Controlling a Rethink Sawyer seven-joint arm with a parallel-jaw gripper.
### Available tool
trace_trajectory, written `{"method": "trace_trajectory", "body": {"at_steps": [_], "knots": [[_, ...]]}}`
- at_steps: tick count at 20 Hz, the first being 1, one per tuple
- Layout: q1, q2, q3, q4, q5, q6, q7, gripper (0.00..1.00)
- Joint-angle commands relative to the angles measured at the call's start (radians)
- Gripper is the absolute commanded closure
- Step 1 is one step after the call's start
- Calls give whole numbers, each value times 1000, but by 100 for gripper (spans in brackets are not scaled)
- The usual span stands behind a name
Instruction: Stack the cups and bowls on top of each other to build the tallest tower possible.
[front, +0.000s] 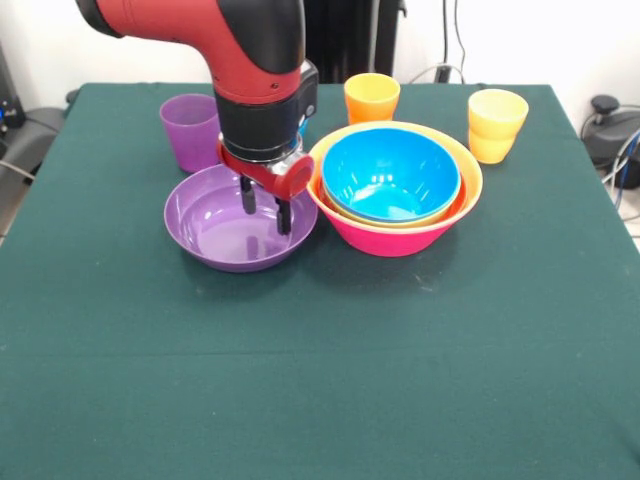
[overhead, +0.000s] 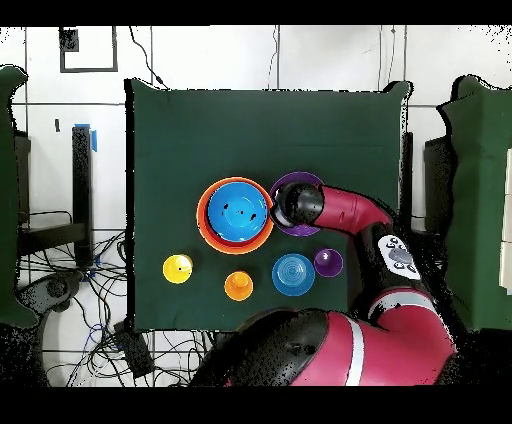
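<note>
Purple plastic, glossy and shallow: the purple bowl (front: 238, 233) sits on the green bench (front: 320, 380) directly under the gripper (front: 266, 207), whose two dark jaws hang released, apart, their tips down inside the bowl near its centre, holding nothing. Touching the bowl's side stands the tower (front: 395, 188), a blue bowl nested in orange and pink. Behind stand a purple cup (front: 188, 130), an orange cup (front: 371, 97) and a yellow cup (front: 496, 124).
</note>
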Motion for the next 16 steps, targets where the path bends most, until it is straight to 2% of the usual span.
{"method": "trace_trajectory", "body": {"at_steps": [1, 10, 16], "knots": [[6, 4, 95, -58, -59, -11, -92, 0], [-11, -4, 111, -57, -56, 6, -112, 0], [-9, -42, 111, -56, -41, 68, -119, 0]]}}
